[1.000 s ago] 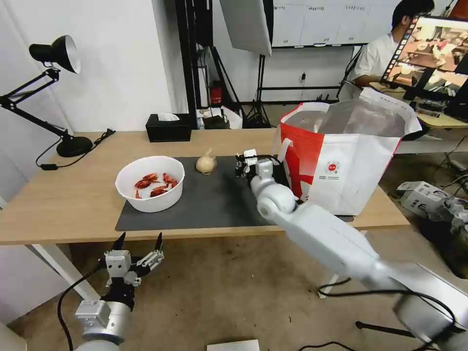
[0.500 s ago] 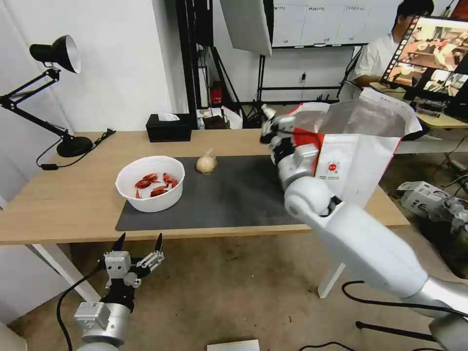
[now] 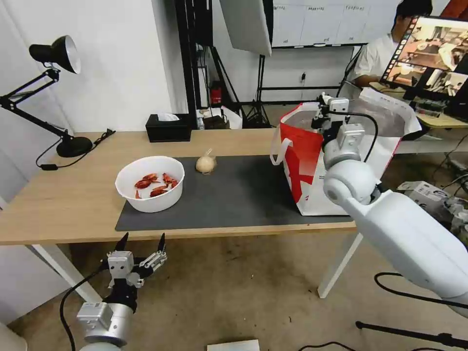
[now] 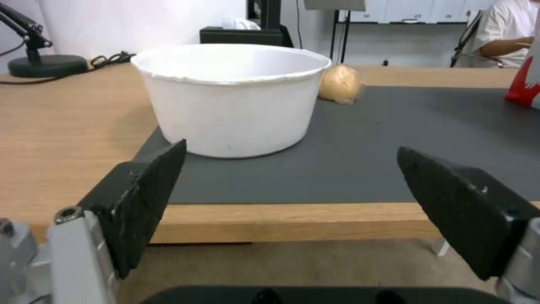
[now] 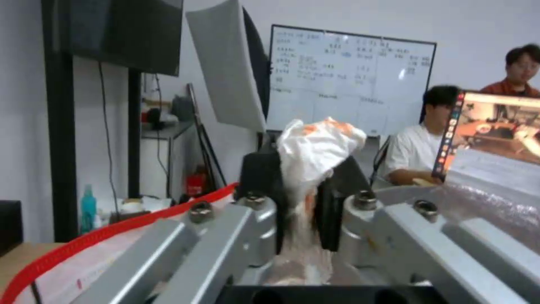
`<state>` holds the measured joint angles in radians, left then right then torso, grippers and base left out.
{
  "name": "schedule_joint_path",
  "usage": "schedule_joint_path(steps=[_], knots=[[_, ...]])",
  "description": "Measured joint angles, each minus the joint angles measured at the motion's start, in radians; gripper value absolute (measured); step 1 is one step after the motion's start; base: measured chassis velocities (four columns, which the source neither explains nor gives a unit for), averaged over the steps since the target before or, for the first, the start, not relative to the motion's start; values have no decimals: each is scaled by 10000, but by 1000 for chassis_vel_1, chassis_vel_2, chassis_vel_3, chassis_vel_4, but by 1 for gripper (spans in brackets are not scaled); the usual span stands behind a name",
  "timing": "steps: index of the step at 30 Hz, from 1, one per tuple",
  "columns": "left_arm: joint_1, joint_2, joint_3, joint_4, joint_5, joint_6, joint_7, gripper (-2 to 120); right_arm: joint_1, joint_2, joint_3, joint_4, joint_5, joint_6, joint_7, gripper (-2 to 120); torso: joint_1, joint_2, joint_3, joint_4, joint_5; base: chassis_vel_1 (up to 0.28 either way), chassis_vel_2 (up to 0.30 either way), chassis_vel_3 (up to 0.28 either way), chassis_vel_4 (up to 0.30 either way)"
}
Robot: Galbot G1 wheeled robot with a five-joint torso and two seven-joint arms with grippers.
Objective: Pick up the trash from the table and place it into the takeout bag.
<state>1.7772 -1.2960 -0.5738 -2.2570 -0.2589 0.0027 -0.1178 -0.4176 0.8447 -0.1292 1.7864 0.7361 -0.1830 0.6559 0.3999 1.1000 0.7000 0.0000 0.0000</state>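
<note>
A white bowl (image 3: 150, 183) (image 4: 230, 97) with red crayfish shells stands on the left part of the dark grey mat (image 3: 234, 195) on the table (image 3: 63, 204). A beige knotted lump (image 3: 205, 164) (image 4: 339, 83) lies to the right of it. The red-and-white takeout bag (image 3: 300, 161) stands open at the table's right end. My right gripper (image 3: 327, 105) (image 5: 301, 177) hovers over the bag's mouth, shut on a crumpled white tissue (image 5: 318, 147) with orange stains. My left gripper (image 3: 141, 246) (image 4: 291, 148) is open, low in front of the table edge, facing the bowl.
A black tissue box (image 3: 168, 127) sits at the table's back edge, and a black desk lamp (image 3: 53, 53) stands at the far left with its cable on the wood. A monitor (image 3: 434, 48) and another desk stand behind the bag. White table legs (image 3: 339, 265) show below.
My right arm rose from the mat with the tissue and swung right, from beside the bag to above its open mouth. The left arm stayed where it was.
</note>
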Motion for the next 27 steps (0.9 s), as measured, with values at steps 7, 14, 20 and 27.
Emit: schedule_joint_path(steps=[7,14,20,27], knots=[[57,29,-17,-110,3,8,-18,100,92,-68,3,126,435,-99,130,43,0,0,0,1,-1,0,0,0,0],[79,30,-9,-157,17,14,-19,100,127,-250,43,239,655,-174,178,69,0,0,0,0,-1,0,0,0,0],[82,49,-7,-197,22,20,-19,100,-13,-330,133,374,892,-216,155,86,0,0,0,1,0,0,0,0,0],[101,69,-18,-263,21,27,-19,100,-385,-543,353,1156,2004,468,-994,100,0,0,0,1,-1,0,0,0,0]])
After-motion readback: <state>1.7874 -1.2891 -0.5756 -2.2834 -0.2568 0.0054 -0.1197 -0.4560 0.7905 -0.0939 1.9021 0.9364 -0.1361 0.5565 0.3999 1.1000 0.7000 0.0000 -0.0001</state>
